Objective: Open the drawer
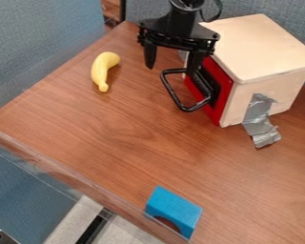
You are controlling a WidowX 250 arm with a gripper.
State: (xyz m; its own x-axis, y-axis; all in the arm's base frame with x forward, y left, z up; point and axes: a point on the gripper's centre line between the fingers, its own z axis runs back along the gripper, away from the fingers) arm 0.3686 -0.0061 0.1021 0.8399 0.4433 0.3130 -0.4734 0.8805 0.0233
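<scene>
Wood-grained table, banana, blue block, silver tape on pale box, tool spread open by black handle.

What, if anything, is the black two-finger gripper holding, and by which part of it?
Nothing is held: the gripper is open. One finger appears at the black loop-shaped handle on the red drawer front; whether it touches, I cannot tell.
</scene>
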